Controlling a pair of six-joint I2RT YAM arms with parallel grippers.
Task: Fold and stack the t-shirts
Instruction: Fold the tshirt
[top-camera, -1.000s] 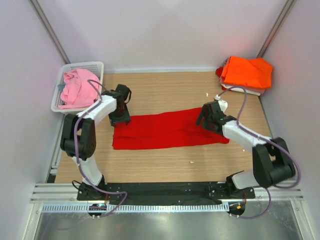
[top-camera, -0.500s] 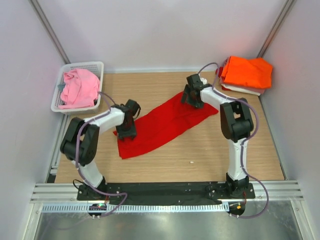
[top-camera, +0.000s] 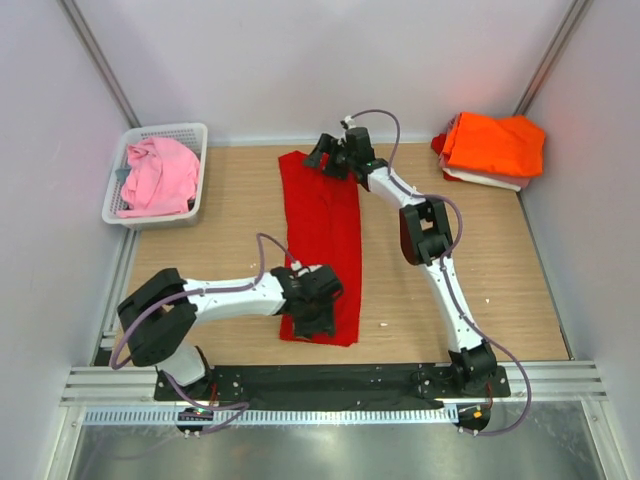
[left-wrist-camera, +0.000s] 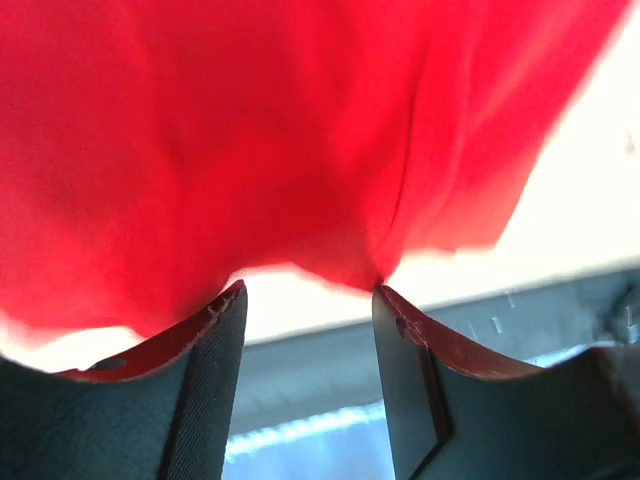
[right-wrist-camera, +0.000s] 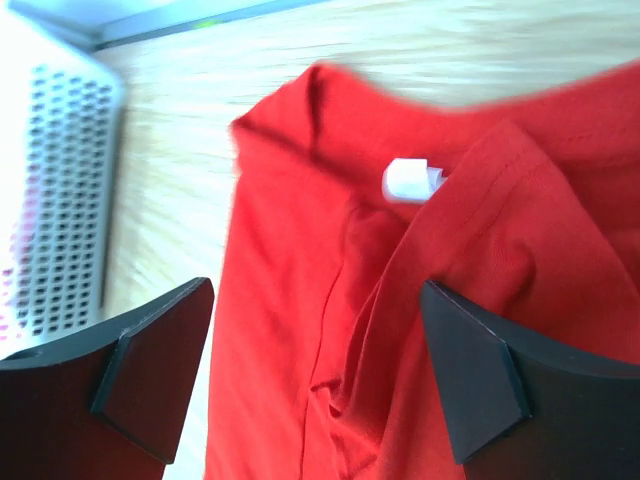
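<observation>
One red tee (top-camera: 325, 225), folded lengthwise, flat on tabletop (top-camera: 480, 250).
L tool (left-wrist-camera: 305, 292), R tool (right-wrist-camera: 318, 288) both spread at opp. ends; next prob. needs pinching near end, carrying it to far end.

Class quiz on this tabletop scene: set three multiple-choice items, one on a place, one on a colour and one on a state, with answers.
1. Where is the pink t-shirt?
A) in the basket
B) flat on the wood
C) on the floor

2. What colour is the top t-shirt at far right?
A) white
B) orange
C) pink

3. The right pincer is:
A) shut on cloth
B) out of view
C) open

Answers: 1A, it lies bunched inside the white basket. 2B, the orange t-shirt lies on top. 3C, its fingers stand wide apart over the collar of the red t-shirt.
</observation>
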